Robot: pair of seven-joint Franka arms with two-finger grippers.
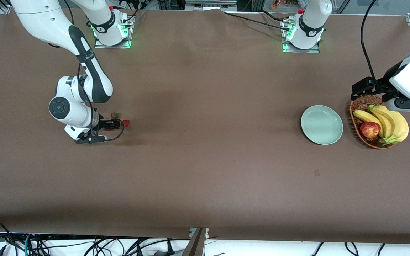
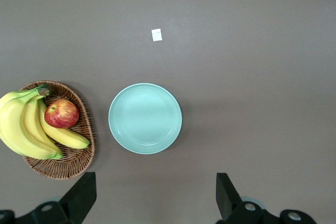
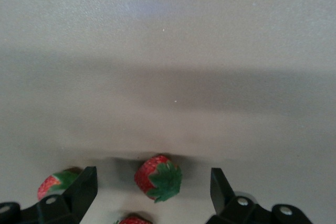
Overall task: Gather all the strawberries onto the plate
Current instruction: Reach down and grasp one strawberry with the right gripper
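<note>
— Reaching low from its base, my right arm is bent sharply at the elbow, and the right gripper point(image 1: 110, 124) sits just above the cloth at the right arm's end of the table.

— How wide are its jaws?

— Spread well apart, holding nothing. In the right wrist view one strawberry point(image 3: 158, 178) lies on the table point(image 1: 205, 160) between the two fingers point(image 3: 81, 188), leafy cap showing, touching neither. A second strawberry point(image 3: 56, 182) is just beside one finger, partly hidden by it, and a third strawberry point(image 3: 134, 219) is cut off at the picture's edge.

— And from the front?

— I see only two berries there, close by the gripper's tip; the hand covers the rest.

— Where's the plate?

— Well apart, toward the left arm's end: the plate point(image 1: 321, 124) is bare, just beside the basket point(image 1: 359, 106) that holds the bananas point(image 1: 392, 124) and the apple point(image 1: 369, 129).

— The left arm?

— It waits, its left gripper point(image 2: 152, 200) hanging high over the cloth beside plate and basket, fingers wide apart and empty.
</note>
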